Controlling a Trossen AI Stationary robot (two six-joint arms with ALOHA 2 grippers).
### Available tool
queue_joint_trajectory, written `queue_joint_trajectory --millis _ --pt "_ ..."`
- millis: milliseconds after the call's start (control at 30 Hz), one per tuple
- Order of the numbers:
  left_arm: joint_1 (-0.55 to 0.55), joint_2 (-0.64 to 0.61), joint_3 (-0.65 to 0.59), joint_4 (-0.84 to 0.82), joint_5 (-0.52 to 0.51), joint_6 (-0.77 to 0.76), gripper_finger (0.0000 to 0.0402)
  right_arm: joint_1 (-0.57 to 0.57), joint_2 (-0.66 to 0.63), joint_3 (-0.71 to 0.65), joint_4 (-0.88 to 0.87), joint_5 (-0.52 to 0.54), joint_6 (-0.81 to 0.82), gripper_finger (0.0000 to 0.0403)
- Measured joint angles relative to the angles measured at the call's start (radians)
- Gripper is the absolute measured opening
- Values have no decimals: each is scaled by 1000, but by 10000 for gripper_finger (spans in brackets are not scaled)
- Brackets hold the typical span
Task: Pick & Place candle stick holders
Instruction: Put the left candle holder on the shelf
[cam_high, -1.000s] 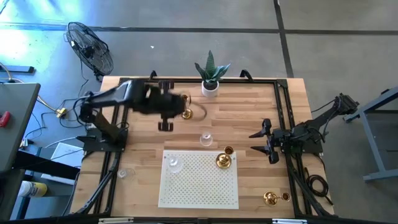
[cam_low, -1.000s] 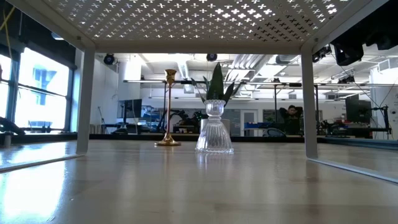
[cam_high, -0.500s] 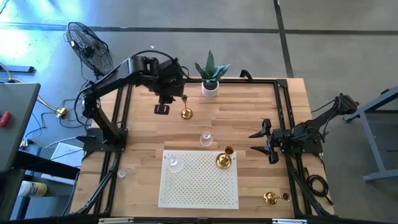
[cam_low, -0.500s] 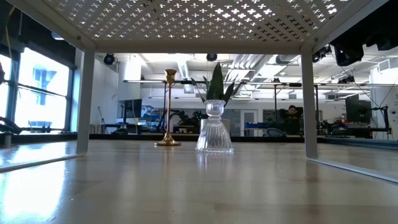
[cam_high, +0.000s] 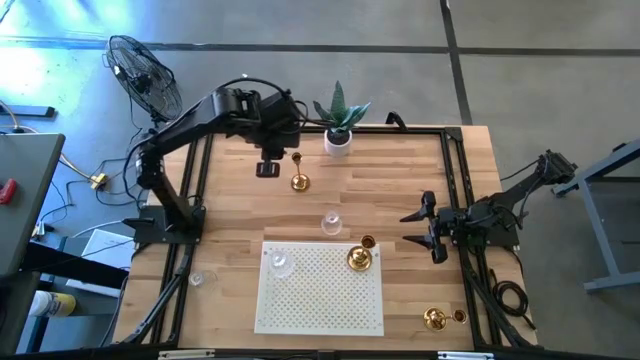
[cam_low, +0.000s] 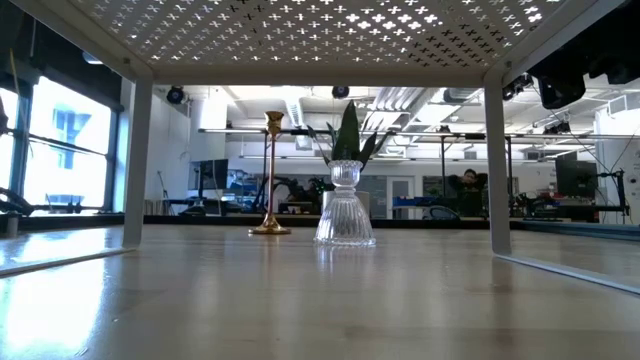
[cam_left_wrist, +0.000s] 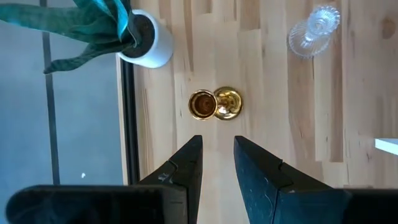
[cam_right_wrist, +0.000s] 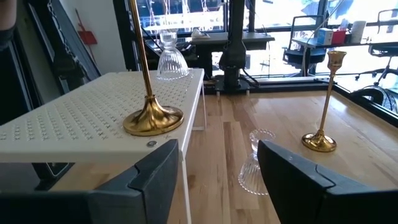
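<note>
Upper centre of the frame: the left gripper, jaws parted and empty, hangs above the upright brass holder beside the plant pot, seemingly aligning for a grasp, while the right gripper waits spread at mid-right.

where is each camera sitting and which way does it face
High: above, looking straight down on the table; both arms, left gripper, right gripper.
Low: at tabletop height under the white rack, facing the room; no arm shows.
Left wrist: looks down past its own fingers at a brass holder.
Right wrist: looks level across the table past its fingers.
Shared: that brass holder and the plant in the high and left wrist views.
</note>
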Motion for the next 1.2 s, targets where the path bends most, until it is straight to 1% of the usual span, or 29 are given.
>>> queue_joint_trajectory --millis 200,367,533,767,900,1067,1200 --pt "65 57 0 -35 22 8 88 0 0 0 0 -2 6 211" --pt "124 95 0 -46 138 42 88 0 0 0 0 -3 8 212" --pt "157 115 0 -46 204 77 88 0 0 0 -1 -3 6 212" --pt "145 121 0 -45 268 181 88 0 0 0 -23 -3 7 211" --pt "141 121 0 -45 302 186 88 0 0 0 -23 -3 7 213" --pt "141 121 0 -34 305 191 88 0 0 0 -23 -2 7 211" --pt "141 120 -32 -9 308 184 88 0 0 0 -23 -3 7 213"
